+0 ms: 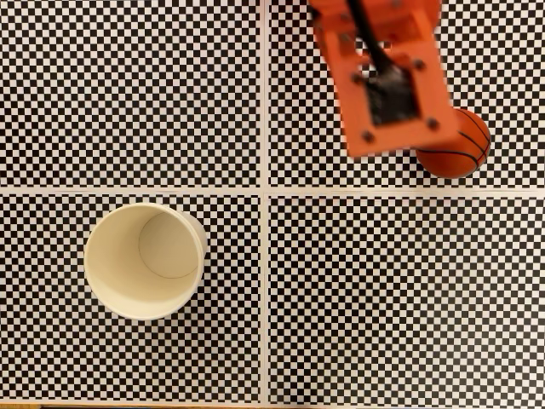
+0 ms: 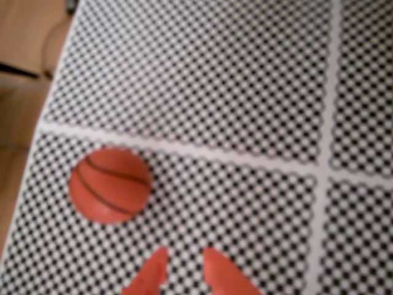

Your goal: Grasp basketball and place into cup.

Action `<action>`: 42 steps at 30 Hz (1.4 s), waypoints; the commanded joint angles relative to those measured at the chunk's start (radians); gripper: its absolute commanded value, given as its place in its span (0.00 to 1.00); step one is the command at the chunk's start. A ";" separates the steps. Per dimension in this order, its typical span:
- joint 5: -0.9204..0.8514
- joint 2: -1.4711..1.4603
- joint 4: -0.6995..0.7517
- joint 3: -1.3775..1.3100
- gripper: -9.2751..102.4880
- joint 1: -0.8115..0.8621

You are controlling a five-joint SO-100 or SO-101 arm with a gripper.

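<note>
From my remote station, I see the table (image 1: 170, 102) covered edge to edge in a fine black-and-white checkerboard mat, split into four panels by pale seams (image 1: 265, 256) that cross near the middle of the fixed view. Light falls evenly, with no hard shadows. In the wrist view, the mat ends at the left, where a bare wooden surface (image 2: 24, 49) shows, blurred.

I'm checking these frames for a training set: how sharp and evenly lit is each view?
Fixed view: even light, crisp checker pattern and cup, but the arm above the basketball is smeared. Wrist view: soft all over, with the basketball and gripper fuzzy-edged and the checks blurred into dots; no glare in either.
</note>
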 commanded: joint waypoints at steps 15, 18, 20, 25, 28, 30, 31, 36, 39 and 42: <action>0.130 -0.408 0.009 -0.393 0.33 -0.216; 0.138 -0.408 0.012 -0.388 0.39 -0.241; 0.140 -0.413 0.012 -0.380 0.44 -0.253; 0.135 -0.425 0.012 -0.350 0.57 -0.270; 0.147 -0.431 0.003 -0.327 0.57 -0.275; 0.158 -0.445 0.002 -0.319 0.60 -0.281; 0.164 -0.453 0.002 -0.319 0.61 -0.284; 0.187 -0.500 -0.015 -0.318 0.64 -0.298; 0.213 -0.545 -0.055 -0.318 0.65 -0.311; 0.235 -0.586 -0.095 -0.322 0.65 -0.321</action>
